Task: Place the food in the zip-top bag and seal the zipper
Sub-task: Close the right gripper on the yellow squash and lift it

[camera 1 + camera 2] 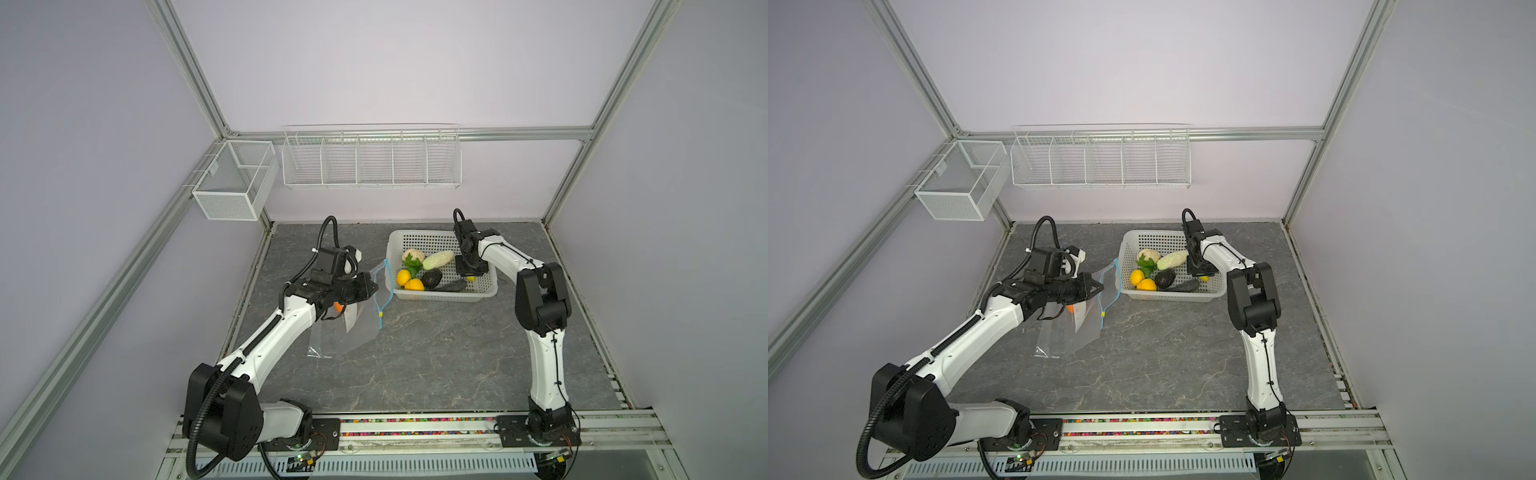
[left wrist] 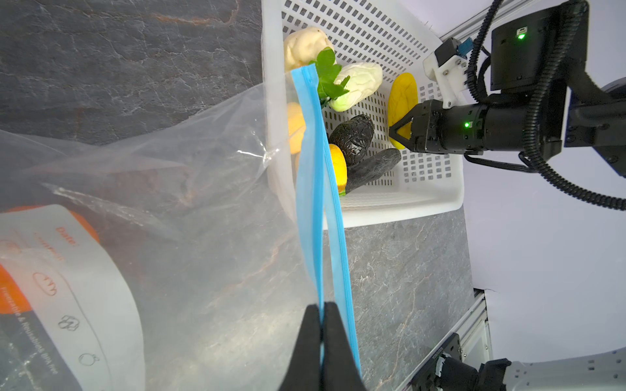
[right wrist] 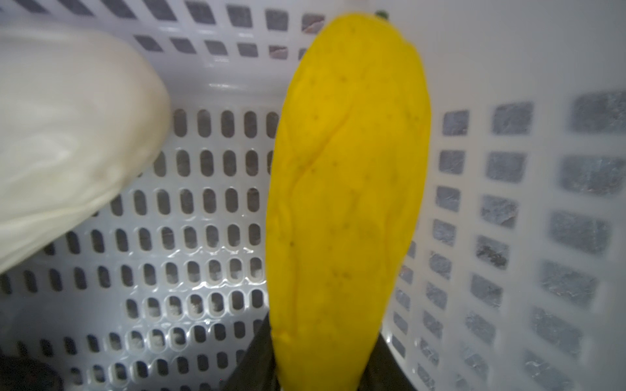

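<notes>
The bag [image 1: 345,332] hangs mid-left over the tabletop [image 1: 436,365] with an orange [image 1: 338,307] print on it. The left tool [image 2: 321,315] is pinched together on its blue zipper [image 2: 313,189]. Toward the far edge, in the basket [image 1: 440,296], the right tool [image 2: 394,131] is clamped on a yellow vegetable [image 3: 345,186].

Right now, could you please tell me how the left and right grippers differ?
The left gripper is shut on the blue zipper of the clear bag, outside the white basket. The right gripper grips a long yellow food piece inside that basket. Both pinch with their fingertips.
</notes>
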